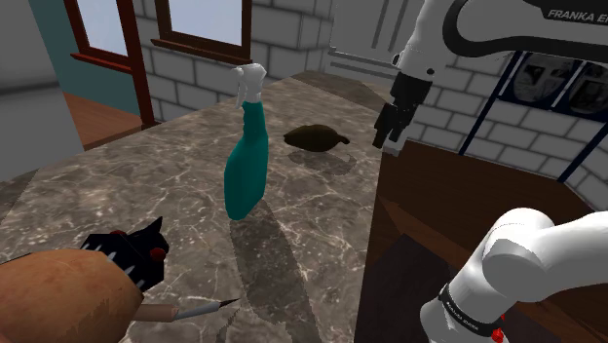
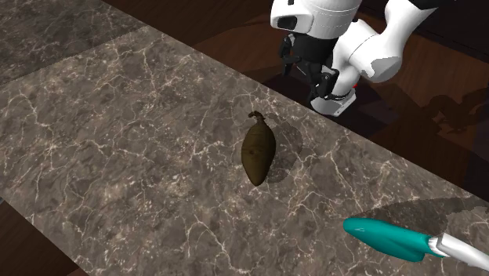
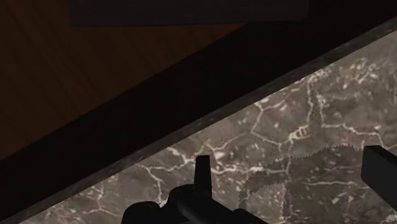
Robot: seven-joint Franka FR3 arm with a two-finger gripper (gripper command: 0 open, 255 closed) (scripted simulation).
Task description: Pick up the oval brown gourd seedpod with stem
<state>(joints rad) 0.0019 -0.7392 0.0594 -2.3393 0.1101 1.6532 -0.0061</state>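
Gourd [image 1: 317,138] lies on its side on the marble counter [image 1: 117,195], stem end towards my gripper [image 1: 390,136]. I see the gripper hanging over the counter's edge, near the gourd but clear of it, fingers [image 3: 202,172] spread apart, grasping nothing. A teal spray bottle [image 1: 246,156] stands upright farther along the counter.
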